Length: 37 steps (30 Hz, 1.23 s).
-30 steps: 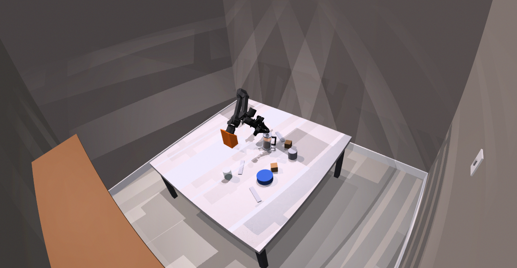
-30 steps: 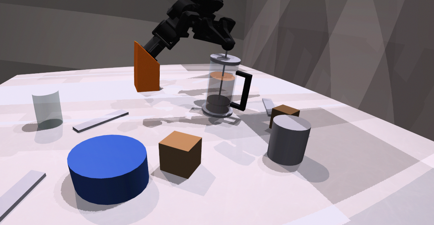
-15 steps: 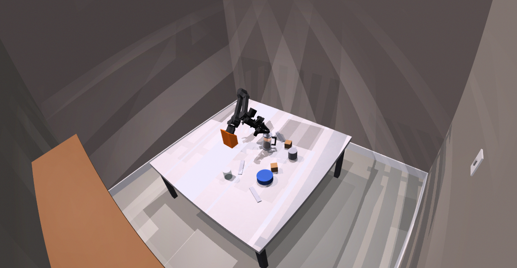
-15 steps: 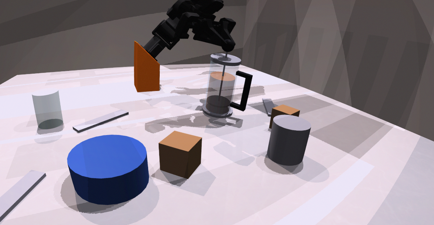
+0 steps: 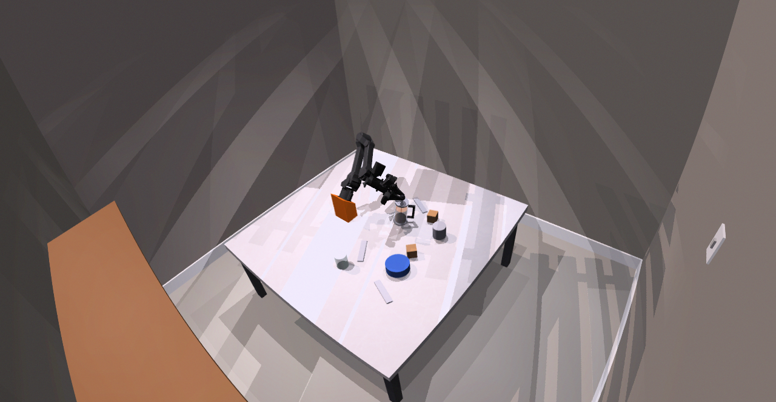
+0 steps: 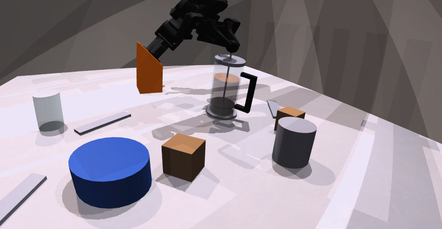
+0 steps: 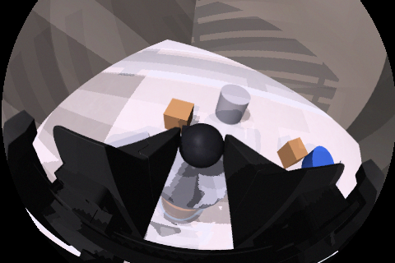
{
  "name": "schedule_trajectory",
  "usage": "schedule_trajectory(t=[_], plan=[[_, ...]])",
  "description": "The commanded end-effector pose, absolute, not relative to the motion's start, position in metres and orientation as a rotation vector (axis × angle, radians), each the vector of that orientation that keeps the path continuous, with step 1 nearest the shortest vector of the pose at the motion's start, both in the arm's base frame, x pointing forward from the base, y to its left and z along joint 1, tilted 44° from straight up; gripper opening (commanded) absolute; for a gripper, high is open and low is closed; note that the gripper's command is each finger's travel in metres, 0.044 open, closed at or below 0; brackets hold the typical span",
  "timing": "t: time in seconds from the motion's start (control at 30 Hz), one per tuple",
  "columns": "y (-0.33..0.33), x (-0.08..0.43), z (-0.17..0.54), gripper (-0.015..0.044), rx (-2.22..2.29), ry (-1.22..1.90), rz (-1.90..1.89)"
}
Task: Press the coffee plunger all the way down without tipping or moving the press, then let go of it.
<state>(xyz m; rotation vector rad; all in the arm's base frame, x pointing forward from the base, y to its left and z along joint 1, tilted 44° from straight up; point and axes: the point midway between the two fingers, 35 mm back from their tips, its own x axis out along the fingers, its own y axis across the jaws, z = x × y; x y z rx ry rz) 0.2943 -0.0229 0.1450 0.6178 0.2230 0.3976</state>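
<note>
Coffee press (image 5: 401, 214) stands on the white table (image 5: 304, 280) in the top view, toward the far side and well in from every edge, just in front of the arm's base. The gripper (image 5: 394, 193) hangs right above it. An orange wedge (image 5: 344, 207) stands to the press's left, a grey cylinder (image 5: 439, 230) and a brown cube (image 5: 431, 215) close on its right, and a blue disc (image 5: 397, 265) sits nearer the front; the widest open stretch lies toward the front corner.

From the exterior view, the press (image 6: 227, 86) leans slightly, its black handle (image 6: 249, 93) turned to the right. The gripper (image 6: 231, 45) is clamped on the plunger knob just above the lid (image 6: 229, 60); only a short bit of rod shows between them, and the filter disc (image 6: 222, 102) sits low near the base. A nearer brown cube (image 6: 183, 156) and a clear glass (image 6: 48, 110) stand well apart from the press, with a flat grey strip (image 6: 102, 122) between.

At the wrist, both fingers press against the round black plunger knob (image 7: 202, 146), one on each side. The press's glass (image 7: 192, 197) shows below between them.
</note>
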Motion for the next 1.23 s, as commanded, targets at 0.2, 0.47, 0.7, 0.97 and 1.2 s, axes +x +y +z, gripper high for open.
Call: schedule_trajectory(t=[0.2,0.47,0.7,0.97,1.2], plan=[[-0.023,0.294,0.145,0.0307,0.618,0.224,0.397],[-0.023,0.294,0.145,0.0440,0.618,0.224,0.397],[-0.045,0.287,0.162,0.0440,0.612,0.242,0.388],[-0.071,0.253,0.199,0.0440,0.633,0.244,0.399],[-0.071,0.253,0.199,0.0440,0.633,0.244,0.399]])
